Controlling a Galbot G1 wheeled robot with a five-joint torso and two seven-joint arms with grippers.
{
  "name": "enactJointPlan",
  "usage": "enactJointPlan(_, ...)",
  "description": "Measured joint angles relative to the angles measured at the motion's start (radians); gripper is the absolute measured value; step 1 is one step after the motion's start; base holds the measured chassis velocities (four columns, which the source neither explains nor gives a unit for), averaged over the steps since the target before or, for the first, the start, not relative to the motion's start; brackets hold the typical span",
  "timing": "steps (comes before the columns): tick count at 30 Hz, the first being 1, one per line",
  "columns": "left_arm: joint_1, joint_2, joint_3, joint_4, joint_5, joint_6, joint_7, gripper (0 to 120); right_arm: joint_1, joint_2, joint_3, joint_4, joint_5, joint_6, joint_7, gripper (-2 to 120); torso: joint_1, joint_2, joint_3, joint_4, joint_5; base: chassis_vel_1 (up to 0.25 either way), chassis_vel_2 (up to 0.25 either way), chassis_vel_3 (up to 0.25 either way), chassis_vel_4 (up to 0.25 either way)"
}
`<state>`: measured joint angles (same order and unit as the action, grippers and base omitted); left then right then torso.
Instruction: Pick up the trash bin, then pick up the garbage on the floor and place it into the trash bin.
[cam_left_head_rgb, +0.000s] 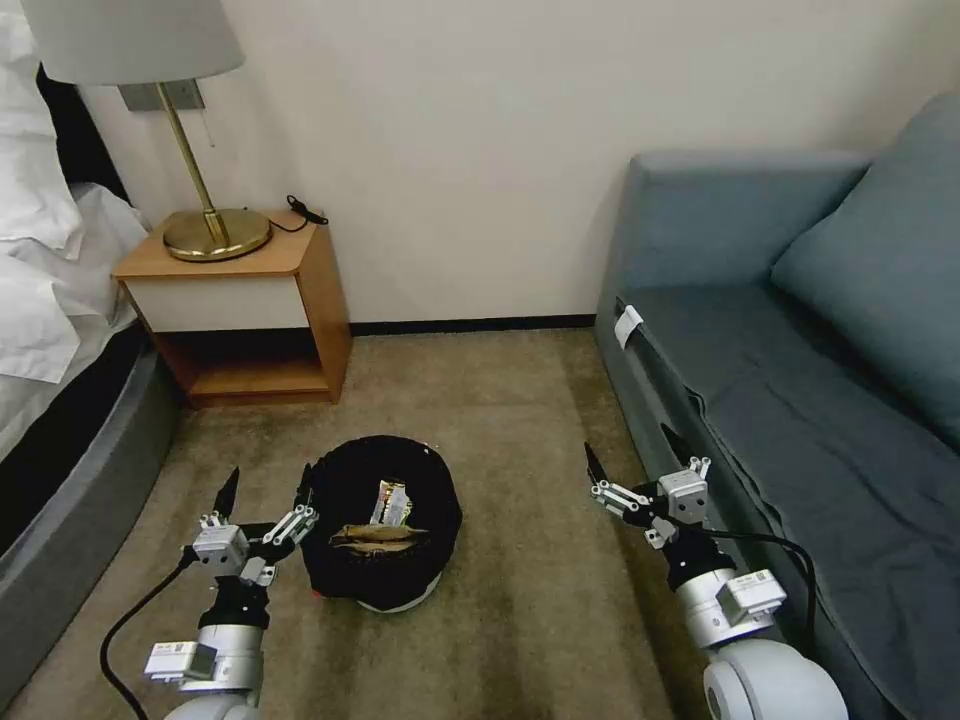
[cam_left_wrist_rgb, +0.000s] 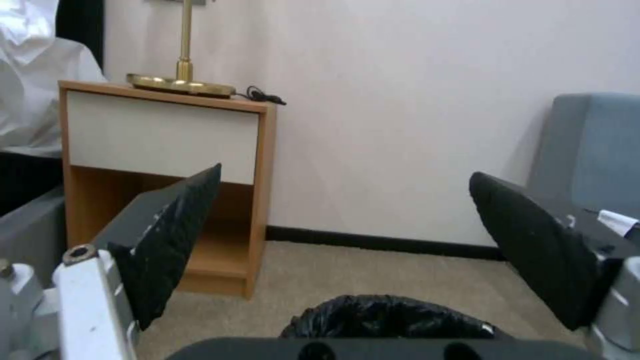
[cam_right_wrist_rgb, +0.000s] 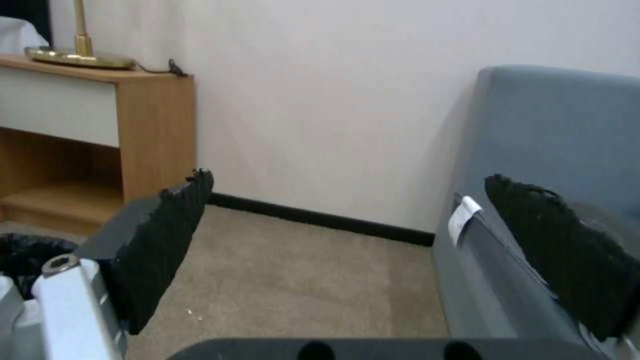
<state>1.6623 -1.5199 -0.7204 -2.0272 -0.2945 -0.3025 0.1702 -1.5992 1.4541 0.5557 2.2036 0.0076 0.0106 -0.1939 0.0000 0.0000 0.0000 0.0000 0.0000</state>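
Observation:
The trash bin (cam_left_head_rgb: 345, 470) stands on the carpet in the lower middle of the head view, lined with a crinkly black bag, its white base rim peeking out below. Garbage lies inside it: a gold-brown wrapper (cam_left_head_rgb: 378, 536) and a smaller packet (cam_left_head_rgb: 391, 500). My left gripper (cam_left_head_rgb: 268, 482) hovers open just left of the bin, one fingertip close to the rim. In the left wrist view the bin (cam_left_wrist_rgb: 390, 316) sits low between the spread fingers (cam_left_wrist_rgb: 170, 240). My right gripper (cam_left_head_rgb: 632, 452) is open, well to the bin's right, beside the sofa front. The bin's edge (cam_right_wrist_rgb: 27, 255) shows in the right wrist view.
A wooden nightstand (cam_left_head_rgb: 300, 290) with a brass lamp (cam_left_head_rgb: 215, 232) stands against the wall at the back left, beside a bed (cam_left_head_rgb: 60, 300). A blue-grey sofa (cam_left_head_rgb: 800, 330) lines the right side. Open carpet (cam_left_head_rgb: 520, 420) lies between bin and sofa.

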Motion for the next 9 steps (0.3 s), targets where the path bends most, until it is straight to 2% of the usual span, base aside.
enactJointPlan(9, 0.0, 0.0, 0.0, 0.0, 0.0, 0.0, 0.0, 100, 0.0, 0.0, 0.0, 0.0, 0.0, -0.001, 0.0, 100, 0.0, 0.0, 0.0, 0.0, 0.0, 0.0, 0.0, 0.0, 0.0)
